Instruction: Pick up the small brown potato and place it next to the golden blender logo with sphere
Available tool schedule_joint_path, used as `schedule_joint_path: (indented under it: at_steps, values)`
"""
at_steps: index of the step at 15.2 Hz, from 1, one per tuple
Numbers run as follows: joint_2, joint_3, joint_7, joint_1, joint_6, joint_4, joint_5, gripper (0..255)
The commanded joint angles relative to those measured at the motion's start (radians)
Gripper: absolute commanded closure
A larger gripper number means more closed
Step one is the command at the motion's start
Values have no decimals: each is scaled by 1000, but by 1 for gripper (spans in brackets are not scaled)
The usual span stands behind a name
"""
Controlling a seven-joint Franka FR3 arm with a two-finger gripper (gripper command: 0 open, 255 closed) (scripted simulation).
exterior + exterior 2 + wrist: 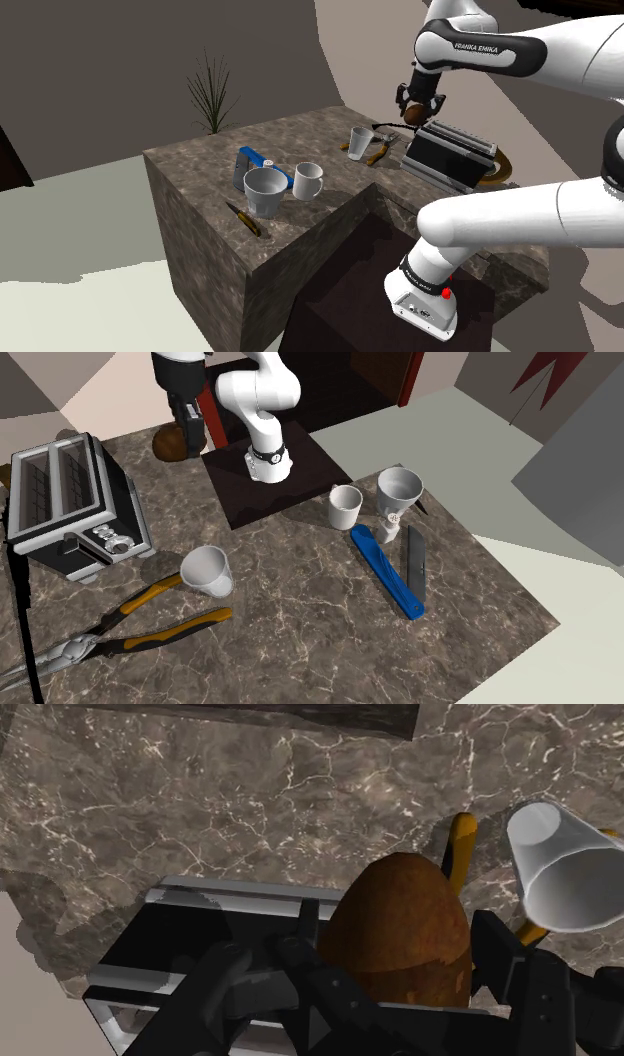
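The brown potato [413,117] hangs above the marble counter [200,160], just past the far end of the silver-and-black toaster [450,157]. My black gripper [414,108] is shut on it. From the wrist view the potato [400,929] is clasped between the two fingers [300,966], with the toaster [190,944] right below. The second exterior view has the potato [170,444] beside the gripper [188,434], behind the toaster [70,502]. A golden-brown ring shape, the blender logo [499,170], lies against the toaster on the shoulder view's right.
A small white cup [358,142] and orange-handled pliers [378,153] lie by the toaster. Farther along the counter stand a mug [307,181], a wide white cup [265,190], a blue object [252,161] and a knife [243,218]. A plant [212,95] stands behind the counter.
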Motion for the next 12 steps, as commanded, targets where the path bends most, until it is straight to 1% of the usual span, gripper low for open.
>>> schedule_joint_path:
  at_steps: [1,7,12]
  values:
    - [-40,-38,-46,-16,-3,-23,-23,255]
    - [-127,-162,-184,-72,-2,-66,-103,255]
    - [-167,-272,-303,-119,6,-70,-173,255]
